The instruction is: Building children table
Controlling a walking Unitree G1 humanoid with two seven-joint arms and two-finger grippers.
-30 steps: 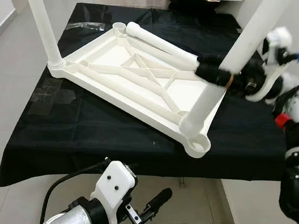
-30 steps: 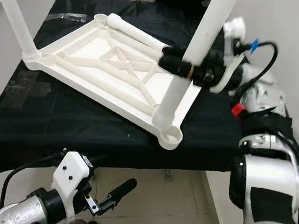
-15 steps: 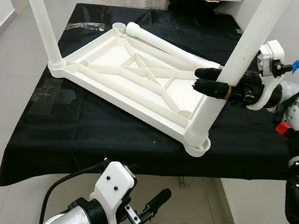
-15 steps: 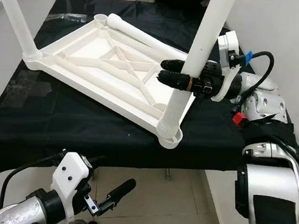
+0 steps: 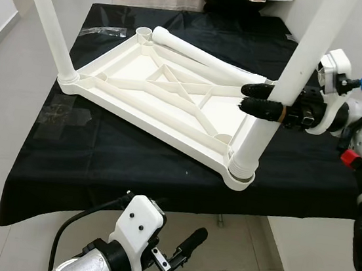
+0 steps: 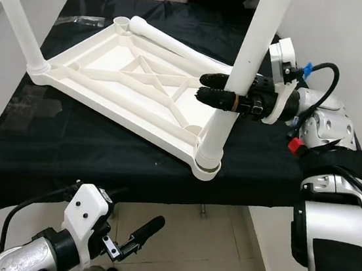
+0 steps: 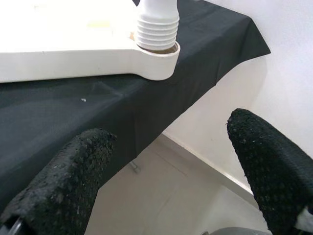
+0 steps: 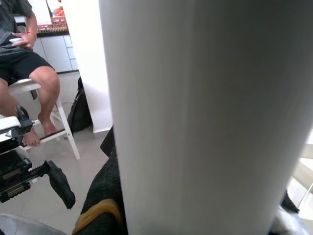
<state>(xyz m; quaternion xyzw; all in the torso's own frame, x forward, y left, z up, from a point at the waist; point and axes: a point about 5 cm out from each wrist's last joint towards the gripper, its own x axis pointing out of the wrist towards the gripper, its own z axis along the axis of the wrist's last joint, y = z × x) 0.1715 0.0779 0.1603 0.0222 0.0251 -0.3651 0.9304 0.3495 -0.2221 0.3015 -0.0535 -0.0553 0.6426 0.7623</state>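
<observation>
Left eye view: white tabletop (image 5: 166, 94) lay upside down on the black-covered bench (image 5: 132, 156), ribs facing up. One leg (image 5: 47, 16) stood upright in the corner socket at 9 o'clock; a loose leg (image 5: 204, 56) lay along the tabletop's far edge toward 12 o'clock. Right tool (image 5: 259, 100) came in from 3 o'clock, its fingers pinching the near-right leg (image 5: 286, 89), which stood in the corner socket (image 5: 238, 177) at 5 o'clock, threaded end seated in it. Left tool (image 5: 184, 247) hung low at 6 o'clock, below the bench edge over the floor (image 5: 231, 261).

Right eye view: same layout, right tool (image 6: 219, 94) clamped on the leg above the socket.

Left wrist view: left tool's fingers (image 7: 63, 181) spread apart, nothing between them; threaded leg end (image 7: 156, 29) sat in the socket at the bench corner.

Right wrist view: white leg (image 8: 205, 112) close up against the tool; a seated person (image 8: 24, 63) on a white stool in the background
</observation>
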